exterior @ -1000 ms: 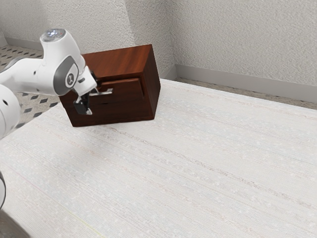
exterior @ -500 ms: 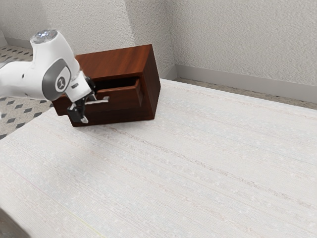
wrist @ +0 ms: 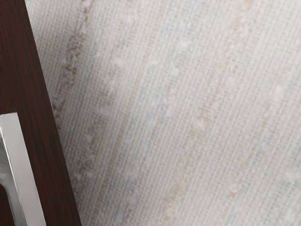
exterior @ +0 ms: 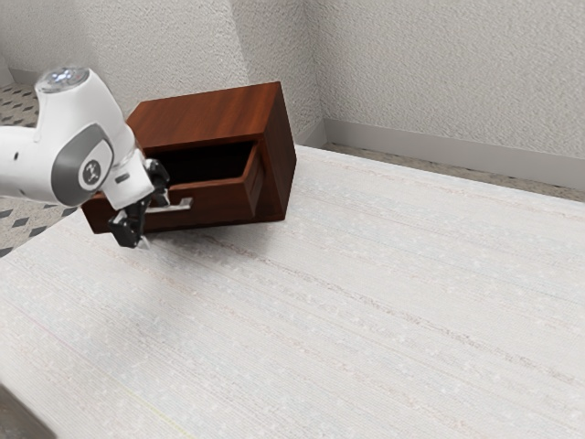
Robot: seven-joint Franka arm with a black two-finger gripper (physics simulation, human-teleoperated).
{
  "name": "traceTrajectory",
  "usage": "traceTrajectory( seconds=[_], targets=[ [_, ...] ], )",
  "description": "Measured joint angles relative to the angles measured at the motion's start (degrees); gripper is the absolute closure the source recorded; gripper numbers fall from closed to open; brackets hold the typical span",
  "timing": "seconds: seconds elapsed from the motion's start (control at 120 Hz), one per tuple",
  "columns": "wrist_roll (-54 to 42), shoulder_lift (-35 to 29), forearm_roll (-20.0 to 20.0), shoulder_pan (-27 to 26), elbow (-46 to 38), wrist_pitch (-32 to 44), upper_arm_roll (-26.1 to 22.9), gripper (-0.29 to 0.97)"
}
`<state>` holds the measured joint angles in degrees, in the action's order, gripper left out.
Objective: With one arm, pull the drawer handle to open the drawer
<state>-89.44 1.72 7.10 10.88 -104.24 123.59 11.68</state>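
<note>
Arm: the white arm (exterior: 64,160) comes in from the exterior view's left and bends down at the front of the cabinet.
End effector: the black end effector (exterior: 144,212) sits at the near end of the drawer handle (exterior: 174,205), its fingers open around it, low over the worktop.
Drawer handle: a silver bar, held off the drawer's front and lying roughly level. In the wrist view it is a pale strip (wrist: 19,174) against the dark wood of the drawer front (wrist: 28,94).
Drawer: the drawer (exterior: 215,192) stands partly out of the cabinet, towards the exterior view's left, with a dark open gap showing behind its front.
Cabinet: a dark red-brown wooden cabinet (exterior: 219,114) stands on the far corner of the worktop, close to the wall (exterior: 439,64).
Worktop: the pale, streaked wooden worktop (exterior: 366,302) runs right up to the drawer front in the wrist view (wrist: 188,117).
Floor: a chequered floor (exterior: 14,219) shows beyond the worktop's edge, at the exterior view's left.
</note>
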Motion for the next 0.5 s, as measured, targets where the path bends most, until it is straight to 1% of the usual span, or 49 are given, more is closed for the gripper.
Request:
traceTrajectory(
  seconds=[0.1, 0.158, 0.225, 0.325, 0.5],
  targets=[
    [-0.09, -0.8, 0.53, -1.05, -1.28, 0.02, 0.09, 0.0],
    [-0.13, -1.78, 0.65, -2.6, -2.38, 0.03, 1.24, 0.01],
    [-0.17, -2.9, 0.76, -1.53, -3.54, 0.03, -0.02, 0.02],
    [-0.22, -4.8, 0.89, -1.73, -5.24, 0.01, 0.01, 0.04],
    [-0.29, -6.9, 1.06, -1.34, -7.39, 0.02, 0.14, 0.03]
  ],
)
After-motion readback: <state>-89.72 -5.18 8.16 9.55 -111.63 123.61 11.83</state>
